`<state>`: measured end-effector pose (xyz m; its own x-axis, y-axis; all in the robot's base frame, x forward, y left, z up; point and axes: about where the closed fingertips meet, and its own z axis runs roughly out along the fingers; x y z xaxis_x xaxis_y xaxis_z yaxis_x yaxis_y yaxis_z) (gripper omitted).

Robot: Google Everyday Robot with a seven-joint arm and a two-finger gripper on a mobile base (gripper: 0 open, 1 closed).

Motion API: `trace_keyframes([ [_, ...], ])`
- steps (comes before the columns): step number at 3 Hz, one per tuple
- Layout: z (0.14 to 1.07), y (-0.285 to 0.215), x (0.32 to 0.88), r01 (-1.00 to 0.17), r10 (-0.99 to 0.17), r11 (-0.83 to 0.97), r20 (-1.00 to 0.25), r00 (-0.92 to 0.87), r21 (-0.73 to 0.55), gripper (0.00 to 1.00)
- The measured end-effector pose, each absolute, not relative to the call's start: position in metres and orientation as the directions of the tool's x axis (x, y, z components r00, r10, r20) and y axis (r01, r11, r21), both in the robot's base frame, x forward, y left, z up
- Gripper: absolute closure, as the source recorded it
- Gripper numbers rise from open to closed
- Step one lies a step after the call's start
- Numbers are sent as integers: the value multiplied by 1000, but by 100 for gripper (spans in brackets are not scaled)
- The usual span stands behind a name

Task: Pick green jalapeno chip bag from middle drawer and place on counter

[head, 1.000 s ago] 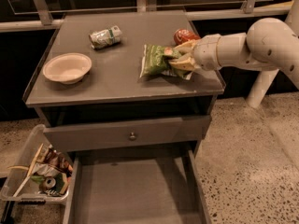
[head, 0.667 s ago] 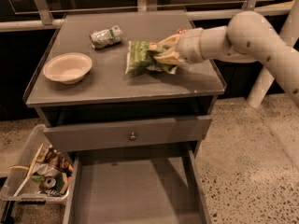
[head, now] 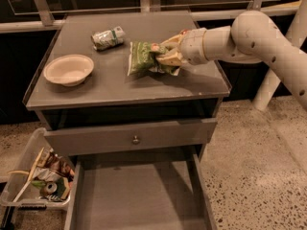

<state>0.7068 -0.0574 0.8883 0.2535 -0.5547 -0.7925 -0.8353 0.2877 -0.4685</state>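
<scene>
The green jalapeno chip bag [head: 143, 57] is crinkled and lies at or just above the counter [head: 115, 87], right of its middle. My gripper [head: 163, 57] reaches in from the right on a white arm and is opening at the bag's right end. The bag's far edge is hidden by the fingers [head: 169, 60]. The middle drawer [head: 134, 195] is pulled out below, its flat grey floor bare.
A pale bowl [head: 68, 69] sits at the counter's left. A crushed silver-green can [head: 108, 37] lies at the back. A closed drawer front with a round knob [head: 135, 139] is under the counter. A clear tub of wrappers [head: 41, 178] stands on the floor at left.
My gripper has carried the bag leftward across the counter, from near the right edge toward the middle. Bowl and can have not moved.
</scene>
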Motion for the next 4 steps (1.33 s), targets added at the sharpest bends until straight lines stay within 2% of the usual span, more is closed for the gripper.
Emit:
trace_keyframes([
  [2,888,-57,707,-835,-555,288,-793,253,-469,13],
  [3,888,-57,707,-835,-555,288,-793,254,-468,0],
  [4,888,-57,707,-835,-555,288,-793,254,-468,0],
])
